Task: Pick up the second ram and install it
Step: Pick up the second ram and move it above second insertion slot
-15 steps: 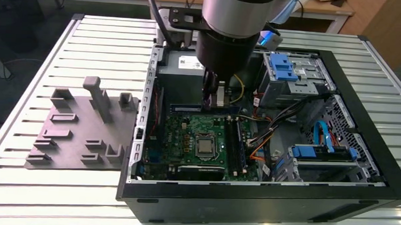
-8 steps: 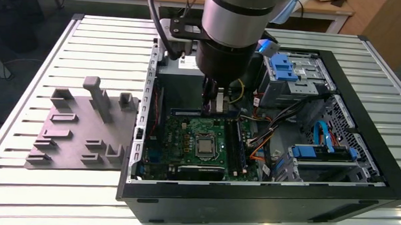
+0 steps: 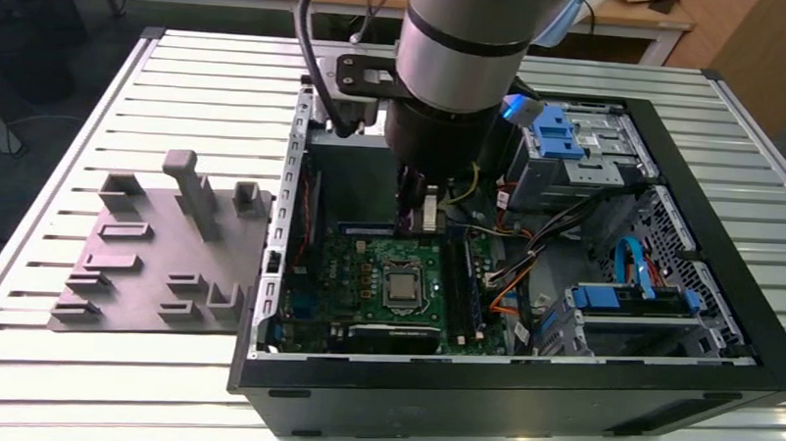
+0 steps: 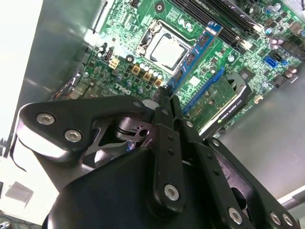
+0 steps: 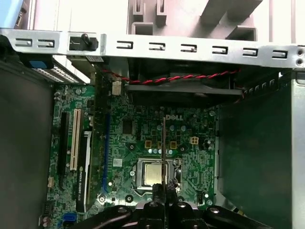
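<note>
My gripper [image 3: 427, 204] hangs inside the open computer case [image 3: 704, 290], above the green motherboard [image 3: 352, 268]. It is shut on the second ram [image 4: 193, 55], a long thin blue-green board that sticks out past the fingertips. In the first wrist view the second ram [image 5: 164, 148] shows edge-on as a thin line running from the gripper [image 5: 164, 190] over the processor socket [image 5: 152, 172]. In the second wrist view the gripper [image 4: 167, 98] pinches one end of the stick. The black memory slots [image 4: 214, 14] lie beyond the socket [image 4: 167, 47], apart from the stick.
The grey slotted holder block [image 3: 169, 262] stands on the ribbed table at the exterior view's left of the case. A graphics card [image 4: 224, 102] sits in the board. Drive cages with blue clips [image 3: 553, 138] and cables [image 3: 523, 254] crowd the case's side at the exterior view's right.
</note>
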Robot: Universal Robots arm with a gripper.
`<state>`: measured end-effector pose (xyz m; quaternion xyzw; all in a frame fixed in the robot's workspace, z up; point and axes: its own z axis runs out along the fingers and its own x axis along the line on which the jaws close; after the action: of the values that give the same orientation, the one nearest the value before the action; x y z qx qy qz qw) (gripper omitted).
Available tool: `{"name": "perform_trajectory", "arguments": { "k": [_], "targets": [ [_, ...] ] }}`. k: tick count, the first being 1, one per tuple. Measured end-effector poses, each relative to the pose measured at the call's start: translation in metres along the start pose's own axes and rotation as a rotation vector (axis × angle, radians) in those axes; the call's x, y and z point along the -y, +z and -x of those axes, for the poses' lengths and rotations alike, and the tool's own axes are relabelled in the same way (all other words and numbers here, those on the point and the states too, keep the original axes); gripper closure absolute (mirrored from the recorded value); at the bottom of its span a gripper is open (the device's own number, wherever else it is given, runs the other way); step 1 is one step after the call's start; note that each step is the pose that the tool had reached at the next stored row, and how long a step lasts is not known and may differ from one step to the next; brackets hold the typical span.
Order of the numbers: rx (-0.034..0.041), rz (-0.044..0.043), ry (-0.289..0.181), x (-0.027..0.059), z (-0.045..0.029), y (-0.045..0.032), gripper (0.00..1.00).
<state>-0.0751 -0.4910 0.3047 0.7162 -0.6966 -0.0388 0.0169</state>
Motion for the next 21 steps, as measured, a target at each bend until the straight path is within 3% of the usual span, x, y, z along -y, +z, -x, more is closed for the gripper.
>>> {"name": "perform_trajectory", "arguments": {
  "k": [3,7,14,21],
  "targets": [
    [-0.0003,0.0002,0.000,0.0006,-0.0033,0.0044,0.86],
    [0.0000,0.0007,0.000,0.0024,-0.0148,0.0104,0.86],
    [0.0001,0.0016,0.000,0.0271,-0.0186,0.0192,0.86],
    [0.0000,0.0017,0.000,0.0287,-0.0276,0.0280,0.86]
  ]
}}
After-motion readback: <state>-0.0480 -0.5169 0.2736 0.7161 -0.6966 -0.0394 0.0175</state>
